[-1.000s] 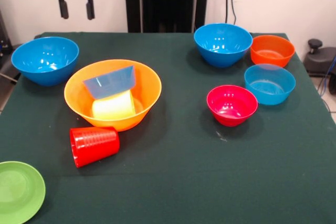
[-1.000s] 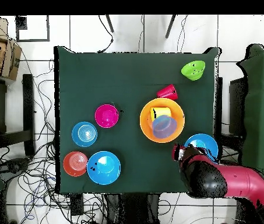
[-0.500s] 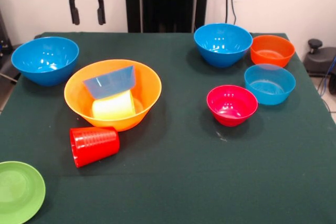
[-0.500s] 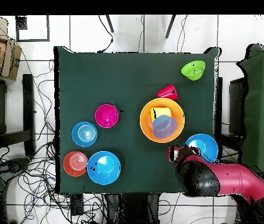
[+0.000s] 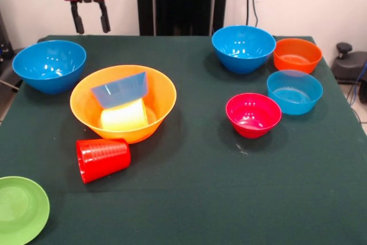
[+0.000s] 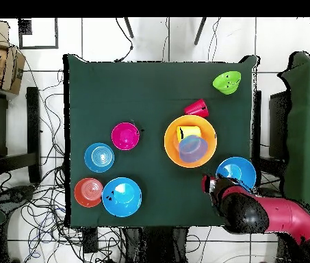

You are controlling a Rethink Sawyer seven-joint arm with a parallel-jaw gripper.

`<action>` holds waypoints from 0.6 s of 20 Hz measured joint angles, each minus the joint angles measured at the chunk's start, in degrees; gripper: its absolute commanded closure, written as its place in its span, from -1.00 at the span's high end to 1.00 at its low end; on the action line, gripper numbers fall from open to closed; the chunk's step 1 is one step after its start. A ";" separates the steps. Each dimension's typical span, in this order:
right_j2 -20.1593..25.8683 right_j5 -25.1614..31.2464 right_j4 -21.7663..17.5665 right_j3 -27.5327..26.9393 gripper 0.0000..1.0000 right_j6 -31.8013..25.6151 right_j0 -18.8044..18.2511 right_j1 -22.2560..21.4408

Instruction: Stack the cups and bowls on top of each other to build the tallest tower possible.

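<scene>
Eight bowls: spread over the green table, together with two cups.
Tower base: big yellow-orange bowl, upright on the table's left half in the front view; it is the only piled group.
Inside the base: yellow cup lying on its side, with a pale translucent blue bowl tilted on edge just above it and leaning toward the big bowl's far wall.
Red cup: ribbed, on its side on the cloth, touching or just beside the big bowl's near wall, mouth toward the left.
Deep blue bowls: one upright at the far left, just beside the base; the other upright at the far right.
Orange bowl: upright, just right of the second deep blue bowl, close to touching it.
Second pale blue bowl: upright, in front of the orange one.
Pink-red bowl: upright, near the pale blue bowl's left side.
Light green bowl: at the near left corner, partly cut by the frame edge.
Gripper: raised above the table's far left edge, just right of the first deep blue bowl; its two black fingers hang parted with nothing between them.
Overhead view: arm reaching in from the lower right, its head beside that deep blue bowl.
</scene>
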 measured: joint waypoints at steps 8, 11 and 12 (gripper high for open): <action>1.49 0.01 -3.15 -1.68 1.00 0.00 -1.86 3.85; 1.84 0.00 -3.88 -1.97 1.00 0.00 -1.85 4.40; 2.08 0.01 -4.33 -2.14 1.00 0.00 -1.85 4.72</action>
